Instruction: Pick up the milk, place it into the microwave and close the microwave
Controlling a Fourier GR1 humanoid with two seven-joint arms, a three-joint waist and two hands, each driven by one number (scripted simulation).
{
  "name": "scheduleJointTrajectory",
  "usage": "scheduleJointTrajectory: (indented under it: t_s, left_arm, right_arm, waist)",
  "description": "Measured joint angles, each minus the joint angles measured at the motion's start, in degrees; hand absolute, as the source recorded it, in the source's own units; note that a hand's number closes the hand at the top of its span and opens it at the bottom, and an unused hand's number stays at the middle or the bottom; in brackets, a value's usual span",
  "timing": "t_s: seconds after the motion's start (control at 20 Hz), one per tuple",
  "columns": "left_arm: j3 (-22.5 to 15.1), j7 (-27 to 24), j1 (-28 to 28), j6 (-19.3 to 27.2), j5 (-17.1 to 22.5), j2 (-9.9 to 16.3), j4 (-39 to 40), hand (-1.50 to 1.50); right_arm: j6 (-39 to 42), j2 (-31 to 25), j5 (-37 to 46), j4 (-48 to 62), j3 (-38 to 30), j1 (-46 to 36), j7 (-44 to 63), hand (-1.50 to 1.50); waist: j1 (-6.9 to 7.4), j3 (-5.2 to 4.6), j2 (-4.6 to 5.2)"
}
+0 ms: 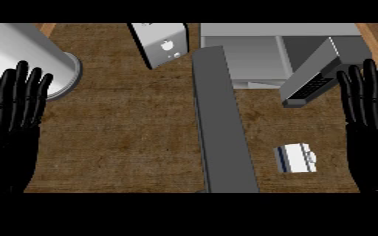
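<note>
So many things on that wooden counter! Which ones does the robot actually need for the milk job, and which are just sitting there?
Needed:
- small white and blue milk carton, lying on the counter
- grey microwave, with its long dark grey door swung open and its tilted grey panel with buttons

Just sitting there:
- large shiny metal cylinder at upper left
- white box-shaped appliance at the back

Both black hands, left and right, rest open.

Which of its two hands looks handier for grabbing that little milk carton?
Probably the right hand. The milk lies on the counter's right side, close beside that arm, while the left hand rests open at the far left, beyond the open microwave door.
</note>
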Motion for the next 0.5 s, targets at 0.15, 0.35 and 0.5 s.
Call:
scheduleJointTrajectory:
  t_s: [0.15,0.35,0.5]
  left_arm:
    - [-0.6,-1.3,-0.1,0.3,-1.0,-1.1,2.5,-1.50]
    - [-2.5,-0.8,0.8,3.2,-0.6,-4.2,3.4,-1.50]
    - [-5.4,-1.5,3.5,6.9,3.2,-6.3,4.0,-1.50]
  right_arm:
    - [0.9,-0.3,-0.1,-2.2,-0.3,4.2,-0.6,-1.50]
    - [3.3,-1.1,-1.4,-8.9,-0.2,14.1,0.0,-1.50]
    - [5.3,-1.2,-3.7,-10.6,0.2,19.7,0.7,-1.50]
  waist:
    - [-0.10,-0.14,-0.92]
    - [-0.71,-0.22,-1.59]
    - [-0.76,-0.25,-1.78]
